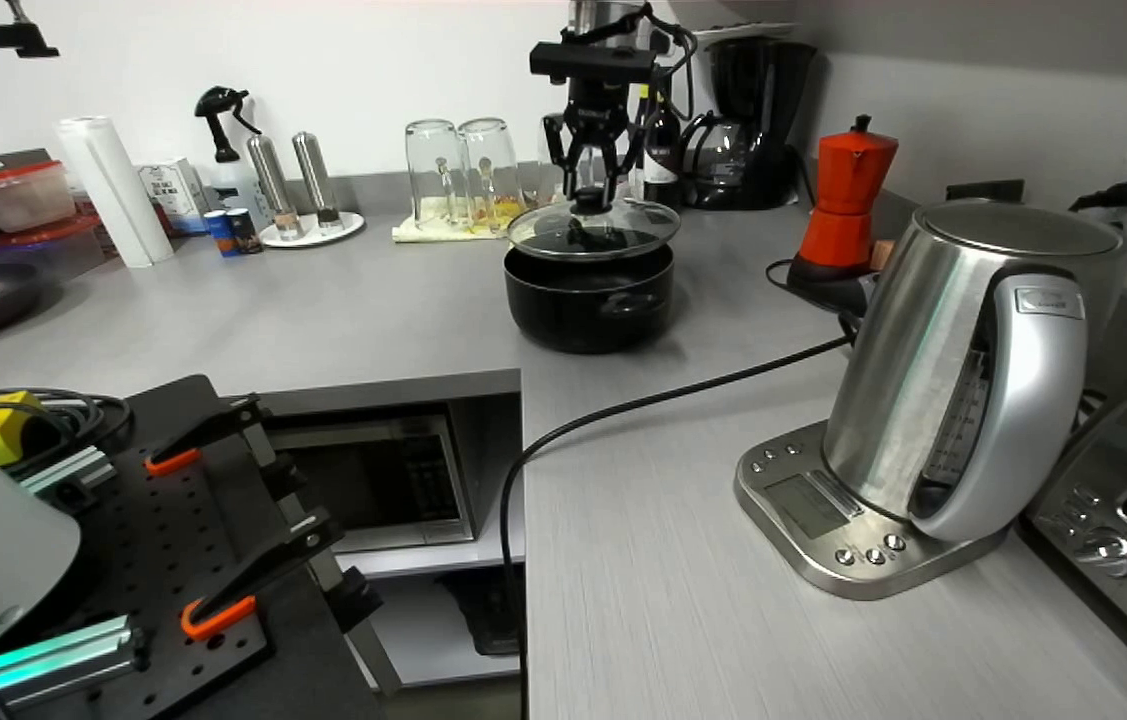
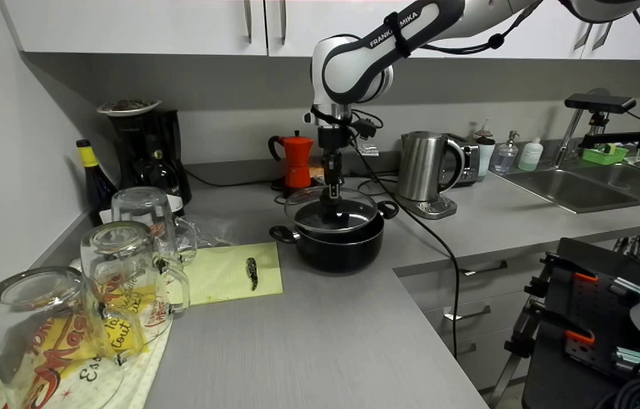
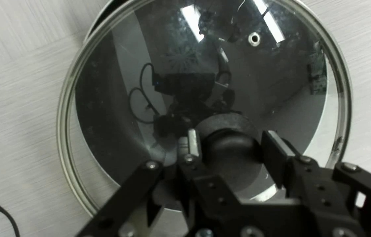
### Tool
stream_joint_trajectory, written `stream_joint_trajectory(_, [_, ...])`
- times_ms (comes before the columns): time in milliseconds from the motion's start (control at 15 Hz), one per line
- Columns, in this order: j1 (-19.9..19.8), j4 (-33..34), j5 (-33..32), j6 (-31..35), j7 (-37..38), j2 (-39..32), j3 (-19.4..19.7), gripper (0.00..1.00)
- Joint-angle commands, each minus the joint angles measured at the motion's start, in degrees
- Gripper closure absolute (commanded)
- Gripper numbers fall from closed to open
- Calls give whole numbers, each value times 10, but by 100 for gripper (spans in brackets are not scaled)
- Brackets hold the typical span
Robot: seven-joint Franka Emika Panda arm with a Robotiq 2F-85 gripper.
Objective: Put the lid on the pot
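Observation:
The glass lid (image 1: 538, 234) is held just above the black pot (image 1: 563, 312); it also shows in an exterior view (image 2: 305, 213) and fills much of the wrist view (image 3: 172, 56). My gripper (image 1: 591, 192) points down and is shut on the lid's dark centre knob (image 3: 233, 154). A gap shows between lid and pot rim in both exterior views. In an exterior view, the lid sits slightly left of the pot (image 2: 337, 257). In the wrist view, the pot's dark inside shows through the glass, off centre. The pot stands on the counter with side handles visible.
A black cable (image 1: 623, 405) crosses the counter close to the pot. A steel kettle (image 1: 893, 390) and red moka pot (image 1: 843, 190) stand nearby. Upturned glass mugs (image 2: 121, 267), a yellow cloth (image 2: 223, 278), bottles (image 2: 98, 182) and a coffee maker (image 1: 748, 120) stand around the pot.

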State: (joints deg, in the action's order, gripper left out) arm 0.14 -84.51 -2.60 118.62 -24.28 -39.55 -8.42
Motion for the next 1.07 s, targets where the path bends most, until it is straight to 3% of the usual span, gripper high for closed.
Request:
stream_joint_trajectory(0, [-2,26,13,-20,-17,-12,-6,76])
stream_joint_trajectory(1000, [-24,-55,35,65,-28,16,-15,76])
